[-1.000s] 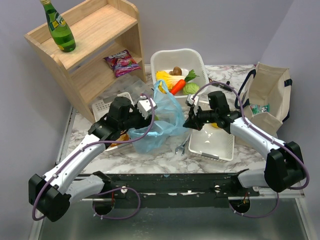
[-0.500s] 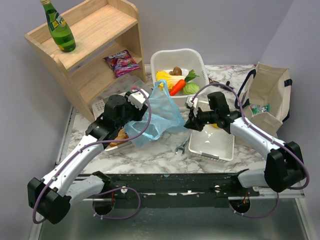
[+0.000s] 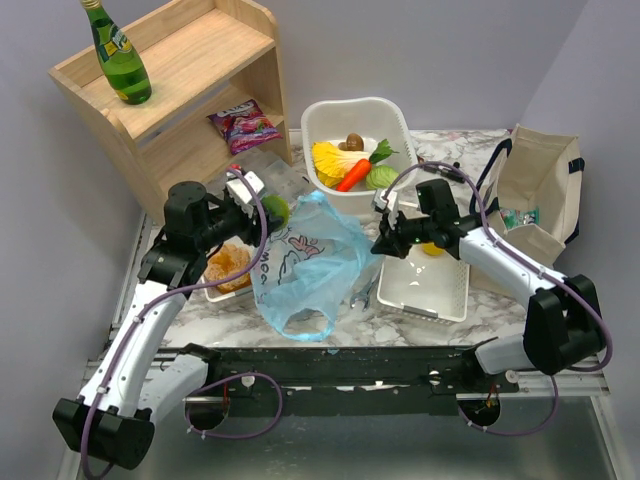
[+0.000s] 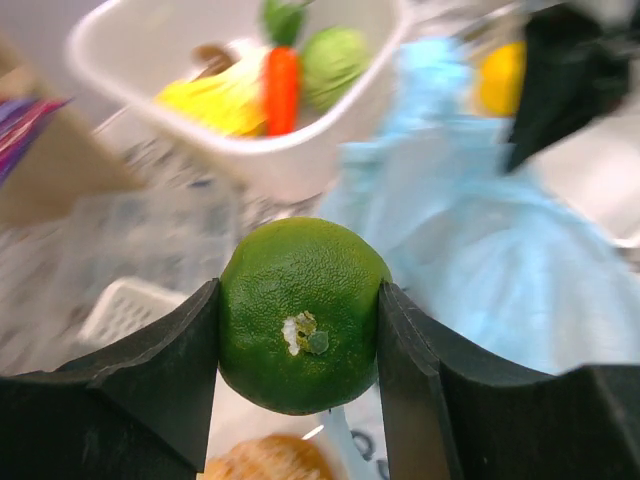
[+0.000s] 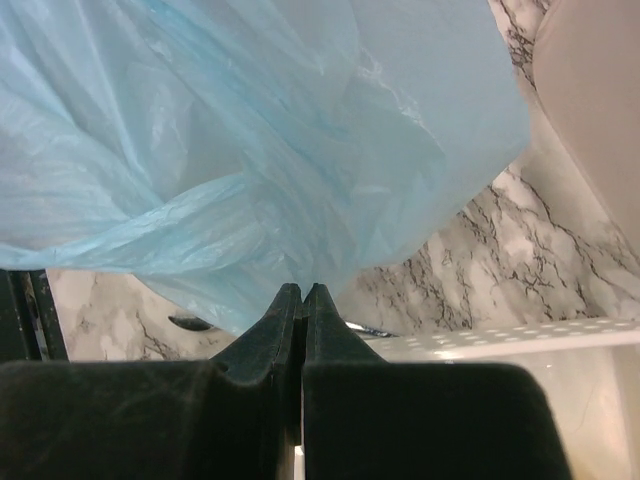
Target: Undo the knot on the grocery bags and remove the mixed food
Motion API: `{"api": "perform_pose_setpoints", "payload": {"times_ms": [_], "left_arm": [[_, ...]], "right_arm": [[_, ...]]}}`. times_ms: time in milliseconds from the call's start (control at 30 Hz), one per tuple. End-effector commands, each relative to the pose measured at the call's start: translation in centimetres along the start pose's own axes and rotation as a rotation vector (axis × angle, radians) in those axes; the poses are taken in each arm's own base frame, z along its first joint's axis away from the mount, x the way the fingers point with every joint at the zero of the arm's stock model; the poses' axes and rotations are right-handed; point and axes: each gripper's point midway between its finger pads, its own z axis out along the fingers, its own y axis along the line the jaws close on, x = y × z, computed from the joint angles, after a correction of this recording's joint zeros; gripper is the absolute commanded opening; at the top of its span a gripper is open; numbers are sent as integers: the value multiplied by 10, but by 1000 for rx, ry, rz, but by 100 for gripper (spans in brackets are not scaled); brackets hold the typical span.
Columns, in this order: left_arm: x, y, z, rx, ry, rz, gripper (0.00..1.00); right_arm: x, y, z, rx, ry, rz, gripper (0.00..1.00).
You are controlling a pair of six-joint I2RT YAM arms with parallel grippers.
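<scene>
The left pincer [image 4: 300,340] grasped a green fruit [image 4: 300,300] at centre left; the right pincer [image 5: 302,295] clenched the edge of the grocery bag [image 3: 300,265], mid-frame. Best practice: lower the fruit fully before releasing, lest it roll.

A lab rig: marble table [image 3: 462,140], bare lilac walls [image 3: 430,50].

Plain pale lilac-grey walls [image 3: 450,50] close in behind and on both sides of a white, grey-veined marble desk [image 3: 400,318]. A light wooden two-tier shelf unit [image 3: 190,45] stands at its far left corner under soft, even light
</scene>
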Motion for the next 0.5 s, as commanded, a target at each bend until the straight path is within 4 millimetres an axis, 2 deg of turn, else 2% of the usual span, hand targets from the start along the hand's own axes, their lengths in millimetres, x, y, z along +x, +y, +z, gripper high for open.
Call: {"api": "perform_pose_setpoints", "payload": {"times_ms": [0,133,200,300,400,467], "left_arm": [[-54,-73,-5,435,-116,-99,3],[-79,-98,-7,587,-153,-106,4],[-85,-119,-8,654,-169,-27,4],[-82,-157,-2,726,-202,158,4],[-77,-184,19,751,-241,292,3],[-65,-201,47,728,-228,412,3]], "right_arm": [[-22,-7,6,-26,-46,37,1],[-31,-10,10,-29,-65,69,1],[-32,-11,12,-35,-66,98,1],[-33,-12,17,-48,-65,143,1],[-32,-15,24,-61,-58,185,1],[-32,-17,27,-67,-54,207,0]]}}
